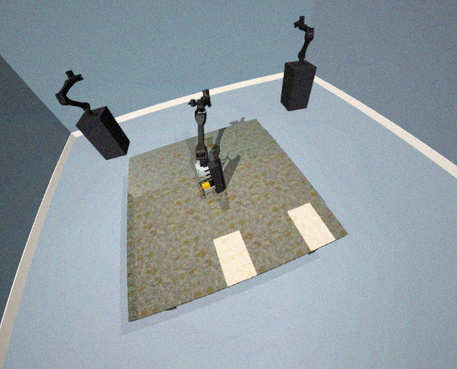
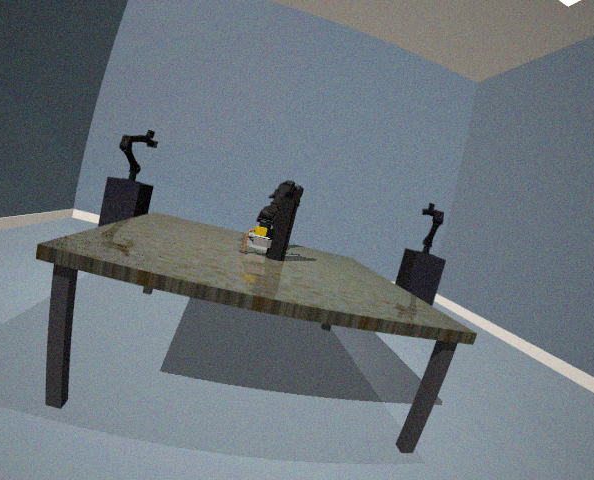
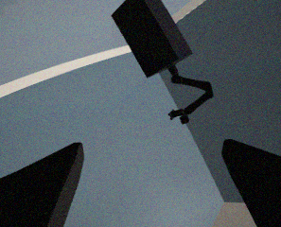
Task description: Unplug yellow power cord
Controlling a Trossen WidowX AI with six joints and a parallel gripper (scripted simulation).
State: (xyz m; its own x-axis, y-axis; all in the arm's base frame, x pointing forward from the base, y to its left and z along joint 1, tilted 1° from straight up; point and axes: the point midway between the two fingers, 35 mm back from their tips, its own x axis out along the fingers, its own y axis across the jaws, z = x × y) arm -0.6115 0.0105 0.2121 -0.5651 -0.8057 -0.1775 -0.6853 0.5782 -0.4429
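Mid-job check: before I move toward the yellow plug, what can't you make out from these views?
- Whether the yellow plug is seated in the power strip: too small in top and exterior views.
- The cord's path: thin orange sliver in exterior view, then lost.
- Strip's far end: hidden by the arm in top view.
- Plug and strip: absent from wrist view; open tool faces the room.

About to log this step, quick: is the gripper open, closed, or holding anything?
Gripper: open, fingers spread wide with nothing between them.
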